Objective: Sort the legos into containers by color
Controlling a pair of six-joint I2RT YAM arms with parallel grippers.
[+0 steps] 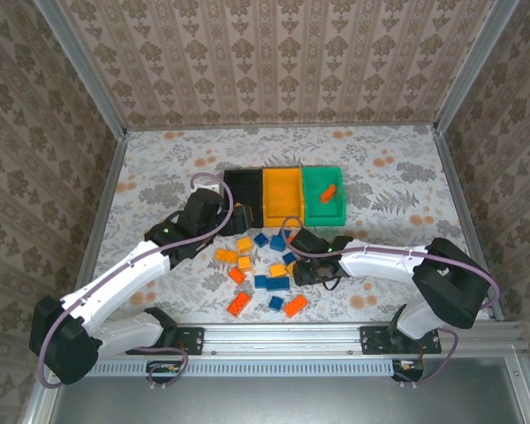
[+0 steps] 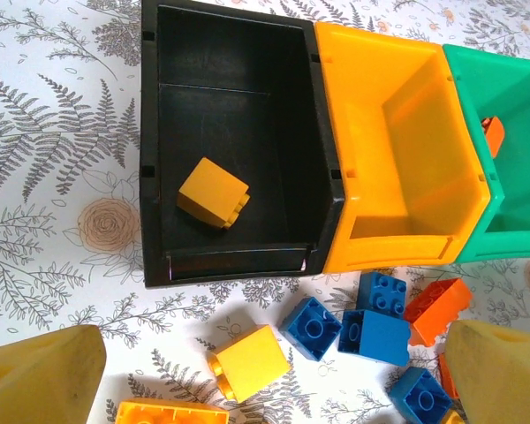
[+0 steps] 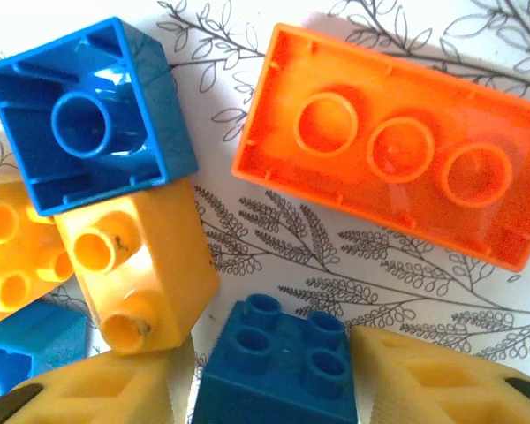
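One blue lego [image 3: 278, 362] | sits between right fingers [image 3: 442, 380] | fingers spread

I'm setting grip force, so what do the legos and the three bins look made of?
The orange brick and blue brick look like hard, glossy moulded plastic: bright highlights, crisp studs, hollow undersides. The black bin, yellow bin and green bin seem rigid plastic too, thin-walled with softer sheen.

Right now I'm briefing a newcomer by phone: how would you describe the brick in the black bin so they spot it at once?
On the table stands a row of three joined bins; the black bin is its left end. On its floor lies one yellow-orange brick, studs facing sideways, alone inside while other yellow bricks lie loose out front.
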